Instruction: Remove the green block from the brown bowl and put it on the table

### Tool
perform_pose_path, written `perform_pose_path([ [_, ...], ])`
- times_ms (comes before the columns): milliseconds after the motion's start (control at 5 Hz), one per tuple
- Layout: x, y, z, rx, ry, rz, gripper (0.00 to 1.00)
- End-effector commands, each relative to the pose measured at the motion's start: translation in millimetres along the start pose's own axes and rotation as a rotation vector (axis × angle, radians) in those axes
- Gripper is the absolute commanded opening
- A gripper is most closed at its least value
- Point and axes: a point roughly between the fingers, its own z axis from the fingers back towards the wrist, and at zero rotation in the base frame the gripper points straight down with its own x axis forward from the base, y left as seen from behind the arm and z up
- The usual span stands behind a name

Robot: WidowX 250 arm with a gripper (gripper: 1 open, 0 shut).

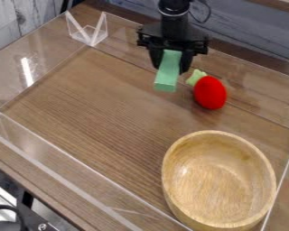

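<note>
The green block (170,74) is a light mint bar hanging tilted from my gripper (173,60), which is shut on its upper end near the back of the table (87,113). Its lower end hangs close to the wood; I cannot tell whether it touches. The brown bowl (173,171) stands at the front right, well apart from the gripper, and nothing lies inside it.
A red round toy (209,93) with a small green top lies just right of the block. Clear acrylic walls (39,54) ring the tabletop. A clear triangular piece (87,30) stands at the back left corner.
</note>
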Motion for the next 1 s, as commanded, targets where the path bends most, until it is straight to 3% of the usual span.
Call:
perform_pose_path([
  [0,21.5,10.3,30.2,-0.018,-0.083,0.013,0.0],
  [800,35.0,57.1,44.4,0.008,-0.077,0.082,0.0],
])
